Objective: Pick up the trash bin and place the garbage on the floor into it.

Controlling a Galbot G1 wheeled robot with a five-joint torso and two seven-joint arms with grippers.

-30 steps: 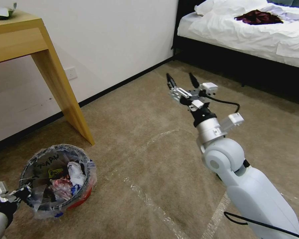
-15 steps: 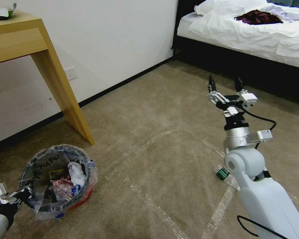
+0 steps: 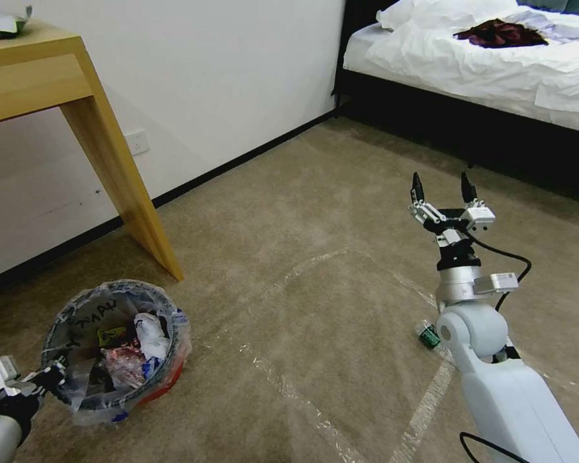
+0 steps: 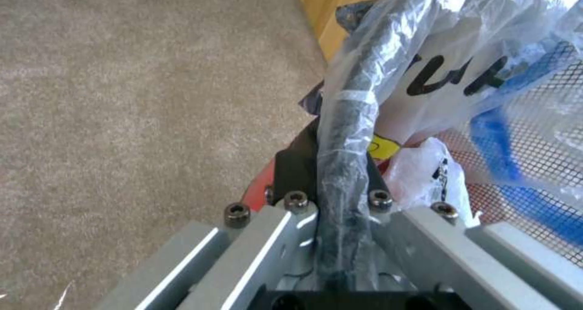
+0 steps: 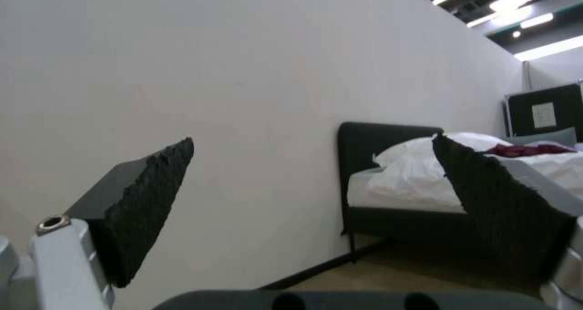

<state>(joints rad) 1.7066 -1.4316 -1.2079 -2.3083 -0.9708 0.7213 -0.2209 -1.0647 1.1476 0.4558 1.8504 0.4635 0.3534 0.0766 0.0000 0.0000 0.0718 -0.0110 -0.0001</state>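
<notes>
the trash bin (image 3: pixel 112 350) stands on the floor (image 3: pixel 289 308) just in front of the wooden desk leg (image 3: pixel 125 173), its crinkled clear liner holding wrappers and white paper. the left gripper (image 3: pixel 48 376) pinches the bin's near rim, fingers clamped on the bagged edge (image 4: pixel 343 132). to the right of the bin, well apart from it, the right gripper (image 3: pixel 442 190) hangs above the carpet with its two black fingers spread wide and nothing between them. a green-labelled bottle (image 3: pixel 428 334) lies on the floor, right of the bin, just beside the right arm's elbow.
</notes>
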